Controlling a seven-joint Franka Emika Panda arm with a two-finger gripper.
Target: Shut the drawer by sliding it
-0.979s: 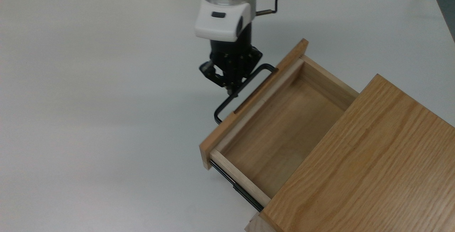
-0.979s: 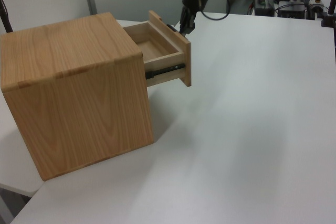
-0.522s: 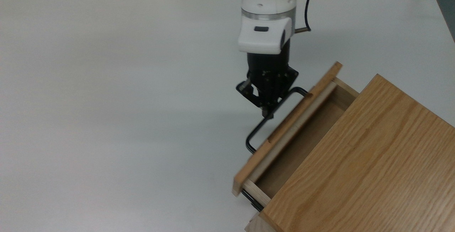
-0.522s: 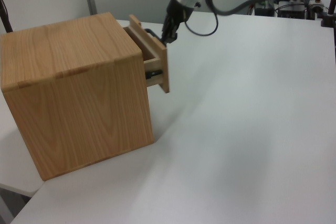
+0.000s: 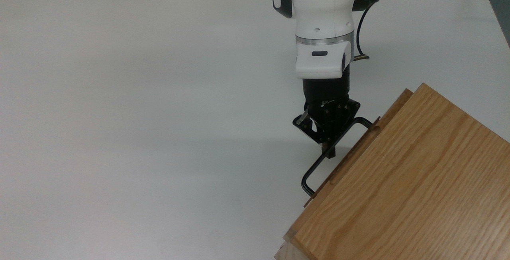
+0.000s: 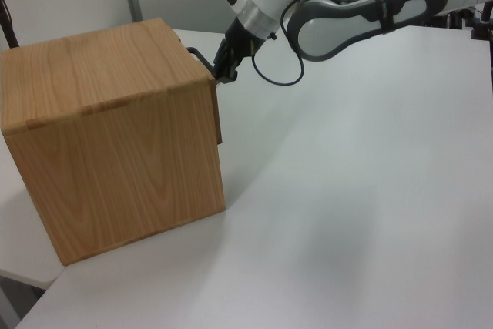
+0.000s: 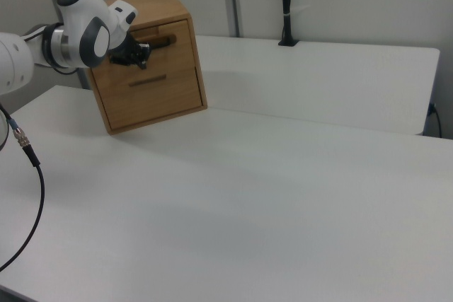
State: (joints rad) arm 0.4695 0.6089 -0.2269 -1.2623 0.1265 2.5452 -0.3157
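The drawer (image 5: 354,151) sits pushed nearly flush into the oak cabinet (image 5: 418,180), with just the top edge of its front panel showing in the top view. Its black U-shaped handle (image 5: 316,170) sticks out toward the white table. My gripper (image 5: 329,149) points down at the handle's middle, shut on the bar. In the left view the gripper (image 6: 225,75) meets the handle (image 6: 199,55) at the cabinet's upper front corner, above the drawer front (image 6: 218,109). The right view has the gripper (image 7: 140,58) against the upper drawer (image 7: 161,39).
The cabinet stands at the corner of a wide white table (image 5: 139,112). A second, lower drawer front (image 7: 148,83) with a slot grip sits beneath the upper one. A black post (image 7: 285,5) rises at the right view's far table edge. A cable (image 7: 32,175) hangs from the arm.
The drawer has slid from far open to almost fully inside the cabinet. My gripper travelled with the handle toward the cabinet, down and right in the top view.
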